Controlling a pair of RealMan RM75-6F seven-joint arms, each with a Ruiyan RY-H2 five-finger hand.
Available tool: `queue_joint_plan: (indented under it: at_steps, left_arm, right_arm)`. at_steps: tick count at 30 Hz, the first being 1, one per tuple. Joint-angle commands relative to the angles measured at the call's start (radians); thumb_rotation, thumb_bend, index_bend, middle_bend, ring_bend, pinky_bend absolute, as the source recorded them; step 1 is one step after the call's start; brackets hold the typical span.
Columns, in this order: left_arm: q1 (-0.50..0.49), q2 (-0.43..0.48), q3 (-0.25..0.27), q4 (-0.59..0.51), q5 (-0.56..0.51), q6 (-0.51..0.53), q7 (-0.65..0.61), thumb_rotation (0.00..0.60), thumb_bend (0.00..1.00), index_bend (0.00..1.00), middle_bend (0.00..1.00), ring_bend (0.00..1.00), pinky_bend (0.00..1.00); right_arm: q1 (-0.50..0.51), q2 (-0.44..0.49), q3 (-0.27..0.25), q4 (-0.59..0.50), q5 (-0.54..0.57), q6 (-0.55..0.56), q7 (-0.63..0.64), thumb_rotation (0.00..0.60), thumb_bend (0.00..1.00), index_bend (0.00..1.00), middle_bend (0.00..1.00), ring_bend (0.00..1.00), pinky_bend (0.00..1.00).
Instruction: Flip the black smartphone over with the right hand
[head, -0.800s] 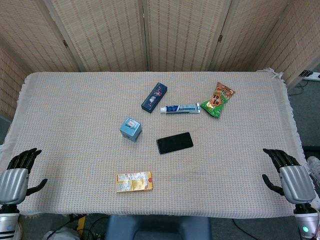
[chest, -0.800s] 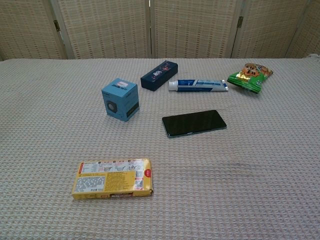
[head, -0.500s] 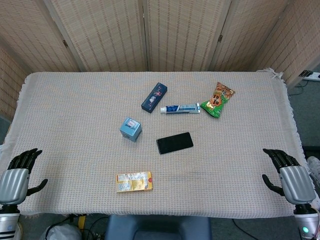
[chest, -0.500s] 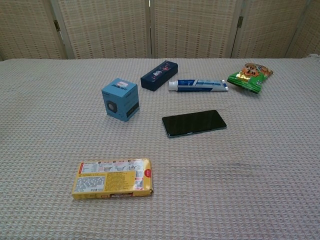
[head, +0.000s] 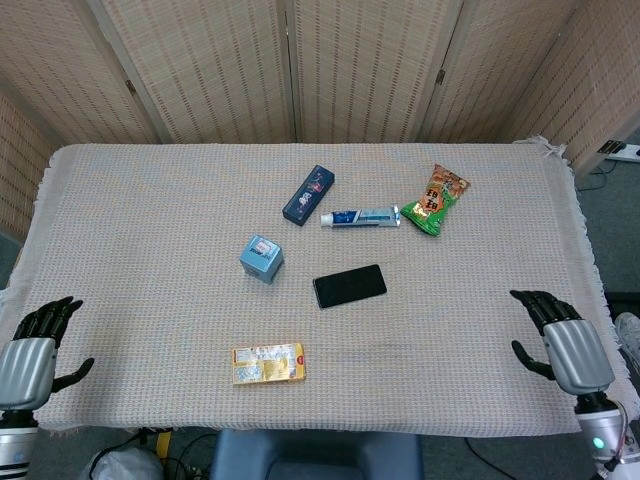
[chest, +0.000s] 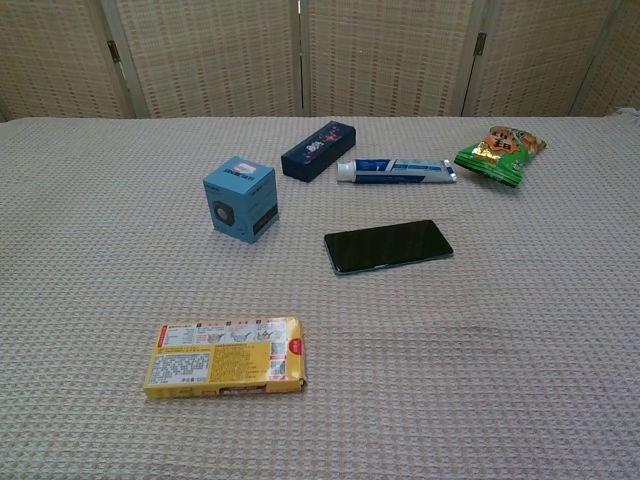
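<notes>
The black smartphone (head: 349, 286) lies flat near the middle of the cloth-covered table, also seen in the chest view as the black smartphone (chest: 388, 246), its glossy dark face up. My right hand (head: 562, 340) hovers at the table's front right corner, far right of the phone, fingers apart and holding nothing. My left hand (head: 32, 353) stays at the front left corner, fingers apart and empty. Neither hand shows in the chest view.
A light blue cube box (head: 261, 258) stands left of the phone. Behind it lie a dark blue box (head: 308, 195), a toothpaste tube (head: 360, 217) and a green snack bag (head: 437, 200). A yellow packet (head: 267, 363) lies at the front. Woven screens stand behind the table.
My right hand has shifted a little to the left and away from the table's front edge. The phone, the other objects and the left hand have not moved.
</notes>
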Motion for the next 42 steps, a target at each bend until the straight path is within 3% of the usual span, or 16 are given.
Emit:
queue_joint_plan:
  at_steps: [1,8,20,30,42]
  left_arm:
    - [0.001,0.001,0.0,-0.001,0.002,0.002,-0.004,0.6,0.21,0.16,0.15,0.14,0.19]
    - [0.012,0.008,0.006,-0.001,0.002,0.012,-0.011,0.6,0.21,0.16,0.15,0.14,0.19]
    - [0.033,0.022,0.013,0.007,-0.001,0.029,-0.035,0.6,0.21,0.16,0.15,0.14,0.19]
    - [0.039,0.031,0.011,0.015,-0.01,0.027,-0.051,0.6,0.21,0.16,0.15,0.14,0.19]
    - [0.046,0.035,0.009,0.024,-0.015,0.029,-0.067,0.6,0.21,0.16,0.15,0.14,0.19]
  right_arm:
    - [0.069,-0.019,0.025,0.02,0.024,-0.093,0.007,0.6,0.25,0.17,0.22,0.17,0.29]
    - [0.219,-0.083,0.064,0.073,0.065,-0.294,-0.005,0.6,0.25,0.17,0.22,0.17,0.29]
    - [0.46,-0.263,0.127,0.187,0.198,-0.569,-0.162,0.6,0.25,0.17,0.2,0.15,0.28]
    - [0.593,-0.4,0.15,0.304,0.317,-0.688,-0.251,0.6,0.25,0.17,0.2,0.12,0.27]
    - [0.677,-0.516,0.132,0.437,0.405,-0.732,-0.315,0.6,0.25,0.2,0.2,0.12,0.25]
